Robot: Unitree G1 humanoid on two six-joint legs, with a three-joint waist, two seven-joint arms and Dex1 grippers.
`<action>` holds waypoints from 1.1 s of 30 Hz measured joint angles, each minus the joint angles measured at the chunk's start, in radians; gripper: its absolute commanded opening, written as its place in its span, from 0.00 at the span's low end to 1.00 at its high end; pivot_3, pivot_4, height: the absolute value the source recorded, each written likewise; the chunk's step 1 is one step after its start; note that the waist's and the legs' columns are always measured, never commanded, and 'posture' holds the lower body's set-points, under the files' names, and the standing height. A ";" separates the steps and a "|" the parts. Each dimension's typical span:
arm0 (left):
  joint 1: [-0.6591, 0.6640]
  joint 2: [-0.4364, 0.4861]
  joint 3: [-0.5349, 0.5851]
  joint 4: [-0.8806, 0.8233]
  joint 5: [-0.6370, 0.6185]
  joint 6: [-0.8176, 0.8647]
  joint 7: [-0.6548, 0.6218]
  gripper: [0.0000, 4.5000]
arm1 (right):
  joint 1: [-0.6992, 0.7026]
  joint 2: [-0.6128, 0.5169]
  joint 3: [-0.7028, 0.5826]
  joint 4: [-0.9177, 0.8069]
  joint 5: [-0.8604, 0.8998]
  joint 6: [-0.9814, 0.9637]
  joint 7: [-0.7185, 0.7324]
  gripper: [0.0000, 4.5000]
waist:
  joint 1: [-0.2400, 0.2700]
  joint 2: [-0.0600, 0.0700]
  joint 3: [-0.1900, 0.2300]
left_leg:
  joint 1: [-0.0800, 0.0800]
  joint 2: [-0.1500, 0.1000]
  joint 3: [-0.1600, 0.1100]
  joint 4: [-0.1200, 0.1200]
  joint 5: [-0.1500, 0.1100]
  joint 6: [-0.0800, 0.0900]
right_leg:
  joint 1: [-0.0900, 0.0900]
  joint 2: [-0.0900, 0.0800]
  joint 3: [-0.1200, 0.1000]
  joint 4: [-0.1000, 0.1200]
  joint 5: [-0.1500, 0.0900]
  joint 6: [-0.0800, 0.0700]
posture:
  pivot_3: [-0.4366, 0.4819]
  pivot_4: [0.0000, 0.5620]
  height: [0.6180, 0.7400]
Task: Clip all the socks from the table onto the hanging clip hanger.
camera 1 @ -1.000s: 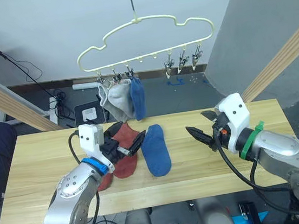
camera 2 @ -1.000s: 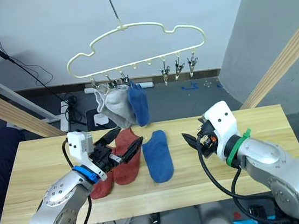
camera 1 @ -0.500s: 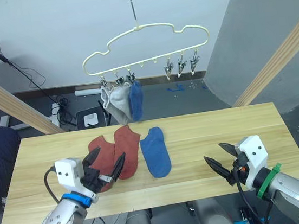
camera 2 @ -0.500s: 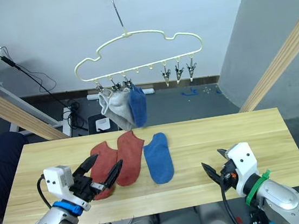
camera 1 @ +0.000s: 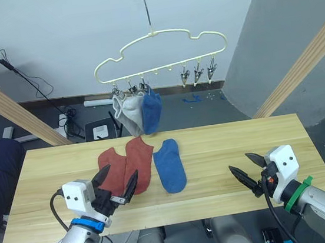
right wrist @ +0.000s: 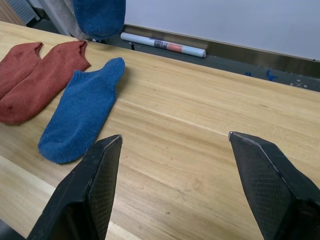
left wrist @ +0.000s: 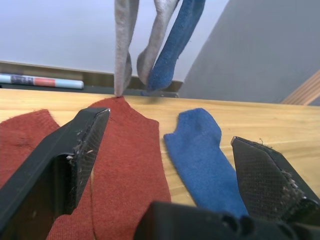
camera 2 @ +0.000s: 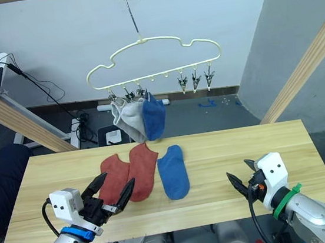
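Left eye view shows us the table (camera 1: pixel 224 143) with three socks lying flat near its middle: two rust-red socks (camera 1: pixel 131 165) side by side and touching, and one blue sock (camera 1: pixel 169 165) just beside them toward 3 o'clock. Each one has its long axis running from 6 to 12 o'clock, with the open cuff at the far end. Above, at 12 o'clock, the clip hanger (camera 1: pixel 160 53) hangs from a hook; two grey socks (camera 1: pixel 128 114) and a blue hanging sock (camera 1: pixel 152 111) dangle from its clips at the 9 o'clock end, and the other clips are free. Wooden frame poles (camera 1: pixel 12 107) slant at both sides. Our left gripper (camera 1: pixel 116 186) stays low at the near edge, fingers spread wide, over the red pair. Our right gripper (camera 1: pixel 247 173) is well apart at 3 o'clock, also spread, over bare wood. A pale tube (right wrist: pixel 164 45) lies on the floor behind the table.
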 measured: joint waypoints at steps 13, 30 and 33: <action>-0.017 0.010 -0.019 0.000 0.010 -0.005 0.000 1.00 | 0.033 -0.002 -0.008 0.000 0.006 0.003 0.000 0.79 | -0.001 0.000 -0.001 | 0.004 0.000 0.002 0.000 0.000 0.000 | 0.002 0.000 0.003 0.000 -0.002 -0.004 | 0.23 0.53 1.00; 0.003 -0.027 -0.087 -0.022 0.033 -0.001 0.065 1.00 | 0.025 0.007 -0.005 0.000 0.006 0.012 -0.005 0.79 | -0.003 -0.001 -0.002 | 0.007 0.000 0.013 0.001 0.000 0.000 | 0.002 0.001 0.015 0.001 0.000 -0.001 | 0.23 0.52 1.00; 0.003 -0.023 -0.087 -0.027 0.033 -0.001 0.066 1.00 | 0.028 0.007 -0.007 0.000 0.006 0.012 -0.001 0.79 | -0.003 -0.001 -0.002 | 0.007 0.000 0.014 0.001 0.000 0.000 | 0.001 0.001 0.016 0.001 0.000 -0.001 | 0.20 0.52 1.00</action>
